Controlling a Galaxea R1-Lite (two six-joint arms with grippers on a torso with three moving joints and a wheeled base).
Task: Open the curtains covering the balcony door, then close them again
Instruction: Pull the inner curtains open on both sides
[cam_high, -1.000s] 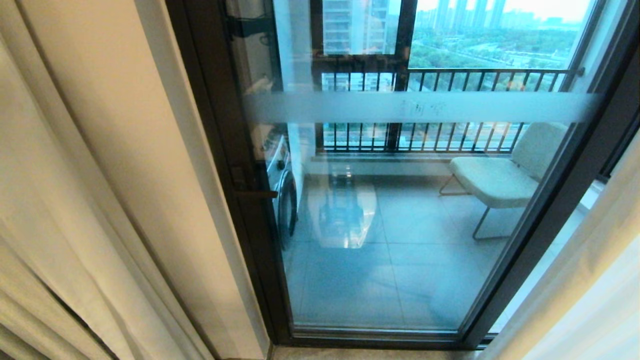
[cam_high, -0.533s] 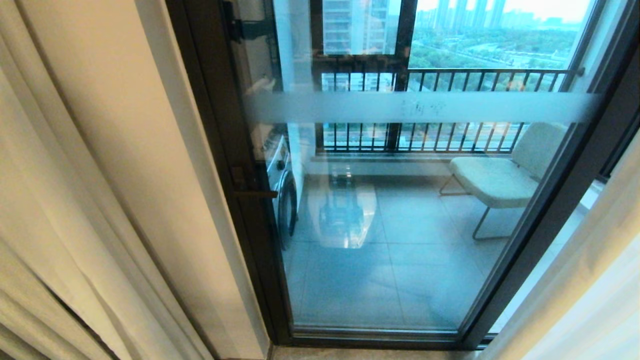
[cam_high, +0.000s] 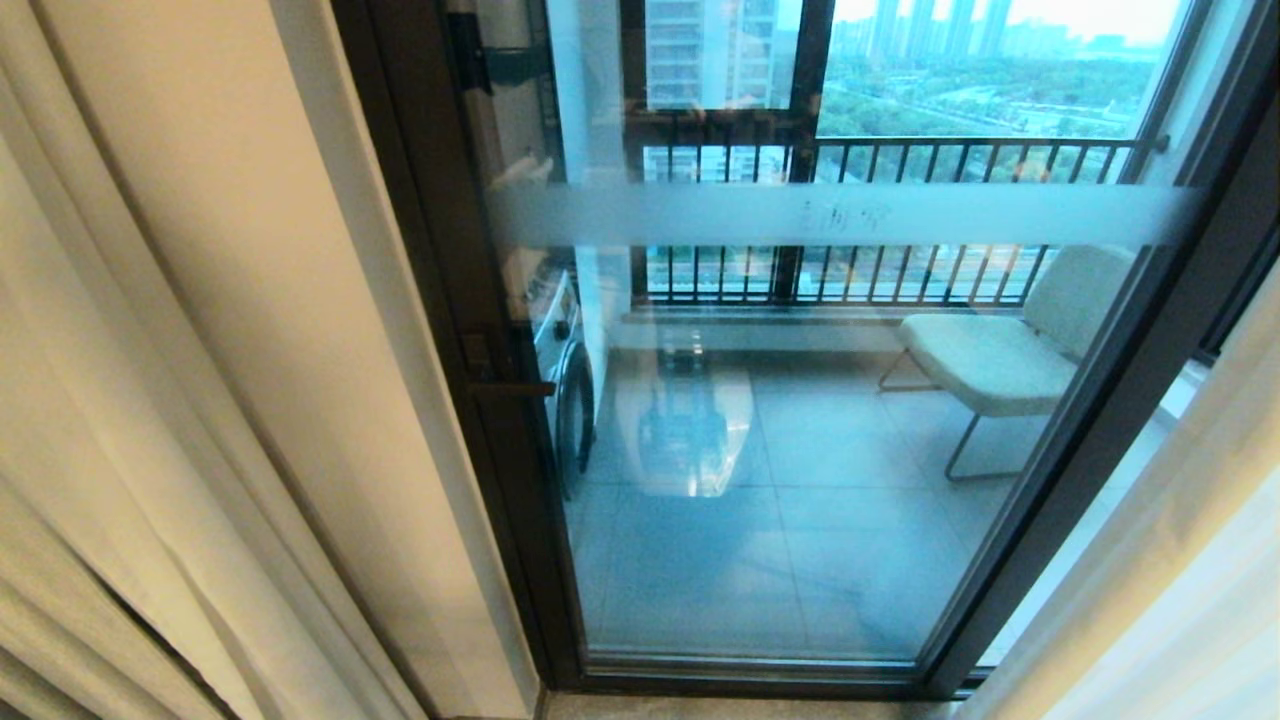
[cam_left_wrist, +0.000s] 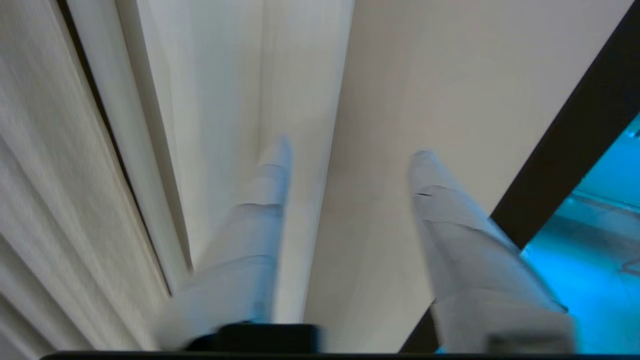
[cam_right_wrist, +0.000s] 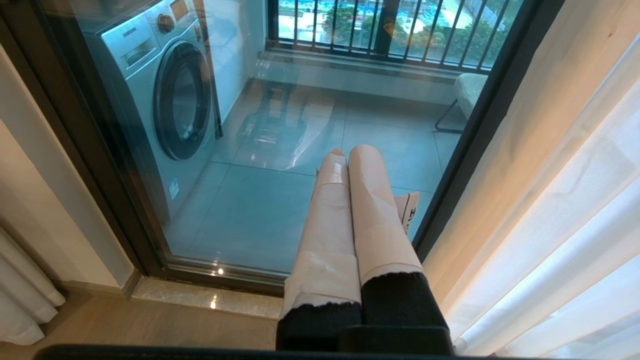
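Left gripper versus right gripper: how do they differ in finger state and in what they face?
The left gripper has its pale wrapped fingers spread apart with nothing between them; the right gripper has its fingers pressed together. The left points at the plain wall between the curtain and the door frame; the right points at the black-framed glass balcony door. Both have tape-wrapped fingers.

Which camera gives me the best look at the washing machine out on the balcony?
The right wrist view: the washing machine shows its whole front, round door and control panel. The head view catches only its edge behind the balcony door frame. The left wrist view shows none of it.
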